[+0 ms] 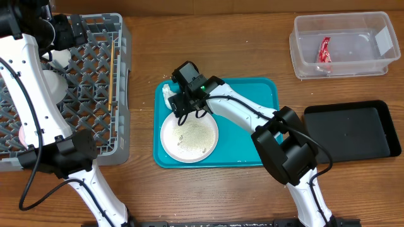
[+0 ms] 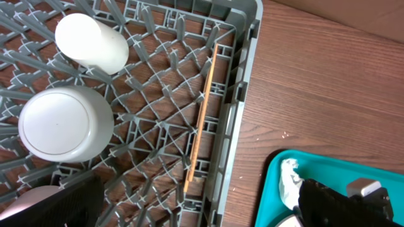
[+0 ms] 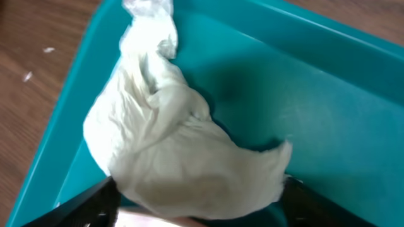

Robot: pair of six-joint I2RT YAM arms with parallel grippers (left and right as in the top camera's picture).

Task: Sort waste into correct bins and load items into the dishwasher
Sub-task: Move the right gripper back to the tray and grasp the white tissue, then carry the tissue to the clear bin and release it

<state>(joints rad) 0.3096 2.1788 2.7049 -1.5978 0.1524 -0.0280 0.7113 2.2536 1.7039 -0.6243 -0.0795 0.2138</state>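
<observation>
Overhead view, with both wrist views. The bench (image 1: 221, 38) carries four containers.

At 9 o'clock is the grey lattice dish rack (image 1: 124, 75). It holds a small white cup (image 2: 91, 43), an upturned white bowl (image 2: 63, 123) and a thin wooden chopstick (image 2: 202, 120) lying along the rack's 3 o'clock wall. Whether a second stick lies against it cannot be told.

At centre is the teal tray (image 1: 252, 94). It holds the round white plate (image 1: 189, 137), strewn with loose rice grains (image 1: 192, 132), and the crumpled white tissue (image 3: 164, 139) in the tray's 10 o'clock corner, just beside the plate.

At 2 o'clock is the clear tub (image 1: 303, 63). It holds the small red printed wrapper (image 1: 324, 50), whose print is too small to read. A blank-looking white label (image 1: 383, 39) sits at the tub's 3 o'clock end.

At 4 o'clock is the shallow black tray (image 1: 353, 129), with nothing visible in it.

The tissue is soft and creased, twisted to a tail at its 12 o'clock end, and rests on the tray floor against the rim.

The right gripper (image 3: 199, 205) is low over the tissue. Its jaws are set wide, with one dark finger at each edge of the tissue. The left gripper (image 1: 66, 31) is over the rack's 12 o'clock side, its jaws spread wide around nothing.
</observation>
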